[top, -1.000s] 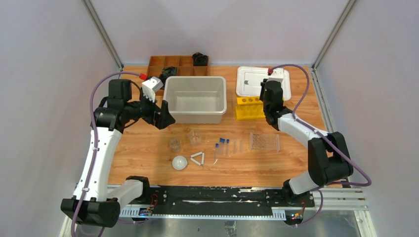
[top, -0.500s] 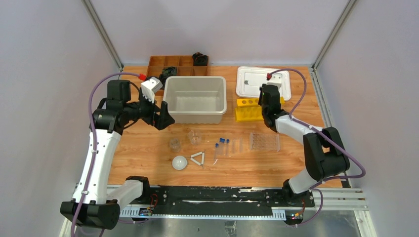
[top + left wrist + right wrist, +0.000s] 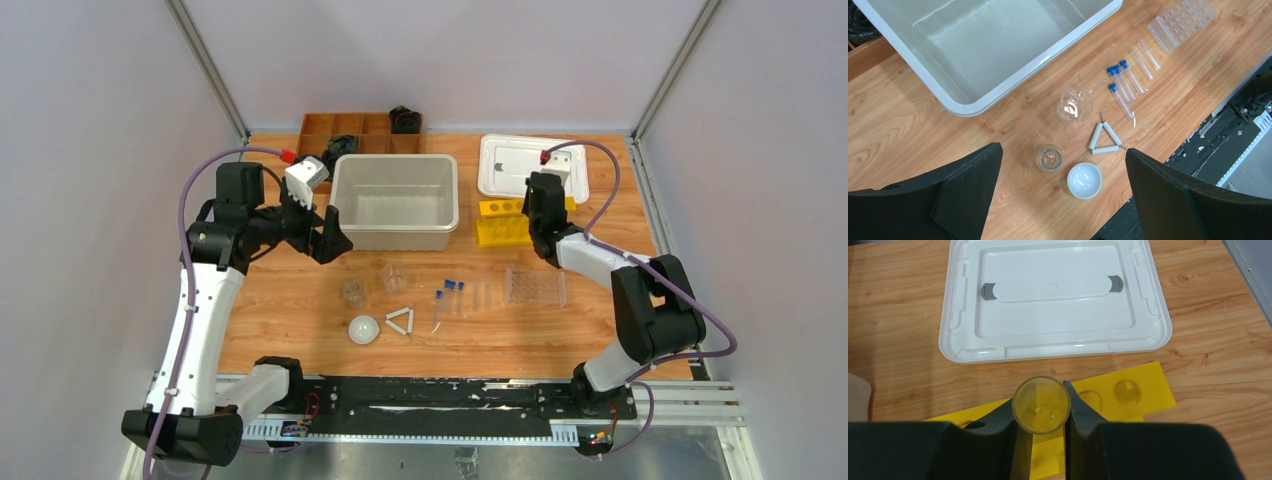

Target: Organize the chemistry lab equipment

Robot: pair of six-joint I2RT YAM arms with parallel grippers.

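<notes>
Yellow rack (image 3: 1148, 386) just below your right fingers (image 3: 1076, 415), clamped on a clear tube (image 3: 1041, 405); your left fingers (image 3: 963, 195) spread wide, empty.

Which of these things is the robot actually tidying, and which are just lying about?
Job: clear beakers, blue-capped tubes, white bowl, white triangle, clear plastic rack, yellow rack, clear tube in the right end effector.
Lying about: brown wooden tray, black coiled objects.

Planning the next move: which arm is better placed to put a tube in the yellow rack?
Right. The right tool grips a clear tube directly above the yellow rack; the left tool is open, empty, far off.
</notes>
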